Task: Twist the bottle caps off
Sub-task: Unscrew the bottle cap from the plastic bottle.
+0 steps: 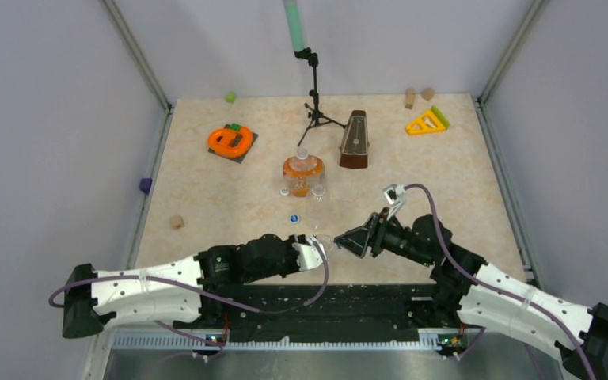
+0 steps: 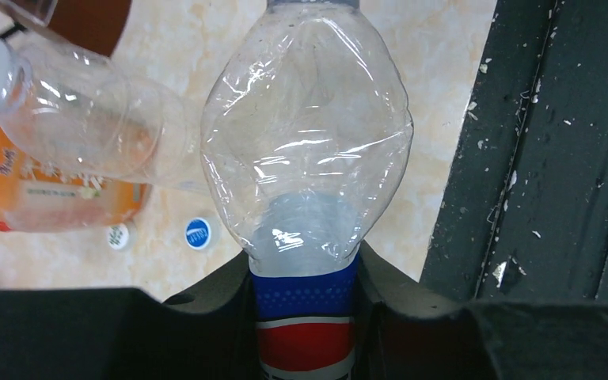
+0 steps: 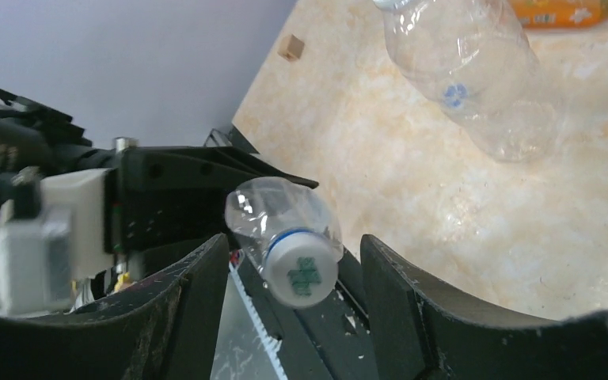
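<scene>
Between the fingers of the right pincer sat the white cap of the blue-label bottle. The fingers stood apart though, with a gap showing on each side of it, so no grip there. The left pincer was clamped on the labelled body of that same bottle and held it on its side, neck pointing straight at the right pincer. Just beyond the left pincer, down on the table, lay a loose blue cap with a small loose white cap beside it. Further out past those were the plain clear bottle and the orange bottle, close together.
</scene>
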### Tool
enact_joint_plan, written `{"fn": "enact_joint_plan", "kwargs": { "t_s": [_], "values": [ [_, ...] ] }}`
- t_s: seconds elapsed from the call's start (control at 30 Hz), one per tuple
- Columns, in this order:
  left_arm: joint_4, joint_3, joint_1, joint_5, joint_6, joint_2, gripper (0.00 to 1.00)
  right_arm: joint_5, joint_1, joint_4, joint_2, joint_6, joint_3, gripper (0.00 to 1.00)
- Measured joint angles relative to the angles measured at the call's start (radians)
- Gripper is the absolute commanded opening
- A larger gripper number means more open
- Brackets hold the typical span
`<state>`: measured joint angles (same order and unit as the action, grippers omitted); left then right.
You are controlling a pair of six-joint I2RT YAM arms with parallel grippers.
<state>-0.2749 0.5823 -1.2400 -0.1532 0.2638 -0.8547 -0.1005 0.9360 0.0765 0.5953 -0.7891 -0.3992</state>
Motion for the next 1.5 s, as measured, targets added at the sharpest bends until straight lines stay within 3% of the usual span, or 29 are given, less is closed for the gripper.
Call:
{"fn": "enact_joint_plan", "kwargs": {
  "t_s": [0.23,0.47,0.63,0.73,0.87,1.03,1.4,1.5],
  "values": [
    [0.065,-0.016,-0.104,-0.113,0.111,-0.016,0.0,-0.059,0.0,-0.019,0.055,-0.002,-0.015,0.57],
    [0.065,-0.016,-0.13,-0.184,0.155,-0.048,0.0,-0.093,0.0,-0.024,-0.017,0.007,-0.013,0.57],
    [0.072,-0.021,-0.134,-0.242,0.167,-0.035,0.0,-0.108,0.0,-0.038,-0.078,0.027,-0.006,0.48],
    [0.088,-0.036,-0.138,-0.268,0.177,-0.006,0.0,-0.115,0.0,-0.043,-0.081,0.034,-0.003,0.47],
    [0.085,-0.042,-0.14,-0.271,0.185,0.023,0.0,-0.115,0.0,-0.056,-0.069,0.039,0.006,0.47],
    [0.081,-0.05,-0.142,-0.248,0.188,0.055,0.0,-0.112,0.0,-0.061,-0.044,0.043,0.007,0.4],
    [0.08,-0.062,-0.142,-0.225,0.189,0.079,0.0,-0.129,0.0,-0.01,-0.029,0.043,0.016,0.42],
    [0.08,-0.064,-0.142,-0.222,0.189,0.078,0.0,-0.13,0.0,0.014,-0.027,0.04,0.022,0.37]
  ]
}}
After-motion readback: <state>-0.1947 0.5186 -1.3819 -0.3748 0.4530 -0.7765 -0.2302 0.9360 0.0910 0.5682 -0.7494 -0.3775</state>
